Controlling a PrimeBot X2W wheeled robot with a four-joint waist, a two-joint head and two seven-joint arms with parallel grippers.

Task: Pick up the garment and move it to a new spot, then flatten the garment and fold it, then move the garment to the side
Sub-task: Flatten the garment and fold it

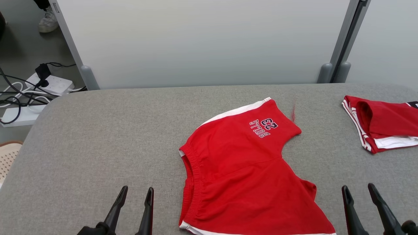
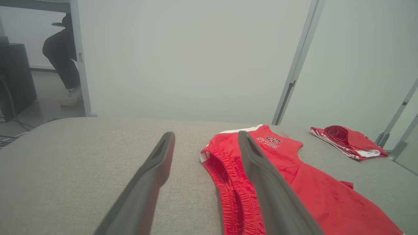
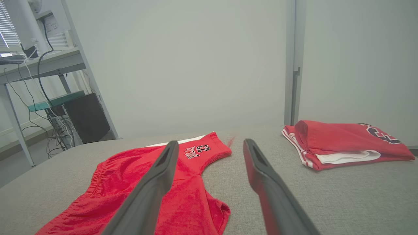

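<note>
Roughly mid-surface (image 1: 98, 137) lie the red shorts (image 1: 241, 169), spread but rumpled. The waistband faces left. One white-trimmed leg reaches far and carries a printed number; the other runs off the near edge of the head view. The left gripper (image 1: 137, 188) hangs near, left of the waistband, fingers spread wide and clear of the cloth. The right gripper (image 1: 357, 186) hangs near, right of the shorts' hem, likewise spread and holding nothing. A folded garment (image 1: 385, 127), red with white stripes, sits far right, well apart from the shorts.

From the head view comes the floor at far left, with a power strip (image 1: 52, 84), its cables and a shoe (image 1: 48, 21). The left wrist view looks low into the waistband's open mouth and adds a person's dark-trousered leg (image 2: 63, 62) behind the partition post. The right wrist view gives the folded garment's side, layers stacked with a white edge showing. It also takes in a desk (image 3: 42, 63) at left with a dark box (image 3: 86, 117) beneath.
</note>
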